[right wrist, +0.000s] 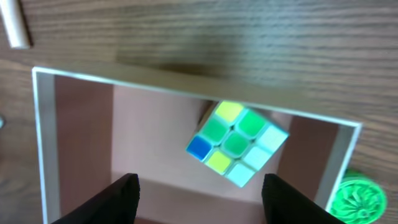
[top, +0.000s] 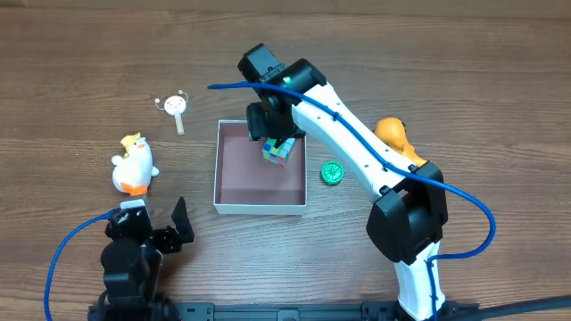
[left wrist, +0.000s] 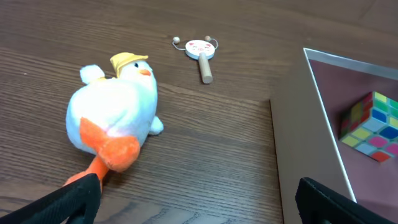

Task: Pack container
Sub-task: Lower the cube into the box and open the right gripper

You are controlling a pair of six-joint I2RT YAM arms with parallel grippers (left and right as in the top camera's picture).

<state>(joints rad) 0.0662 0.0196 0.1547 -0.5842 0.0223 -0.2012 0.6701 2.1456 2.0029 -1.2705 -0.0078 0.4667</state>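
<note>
Shallow square white cardboard container (top: 259, 207): mid-tabletop. Multicoloured puzzle cube (right wrist: 236, 144) inside, tilted, close to wall toward far edge. Right hand (right wrist: 200, 196) above it, spread apart, empty. Left hand (left wrist: 202, 202) wide apart, empty, by near edge. Risk: right hand clips thin wall when withdrawn and box skids; tilted cube may topple.

The container (top: 259, 209) is showing white walls and a pinkish-brown floor, while the cube (right wrist: 236, 144) is displaying a grid of green, yellow, blue and pale cyan squares. The plush duck (left wrist: 115, 112) is presenting a white body, orange feet and a yellow cap. The disc (top: 333, 172) is showing bright green against the brown wood-grain table (top: 71, 71).
</note>
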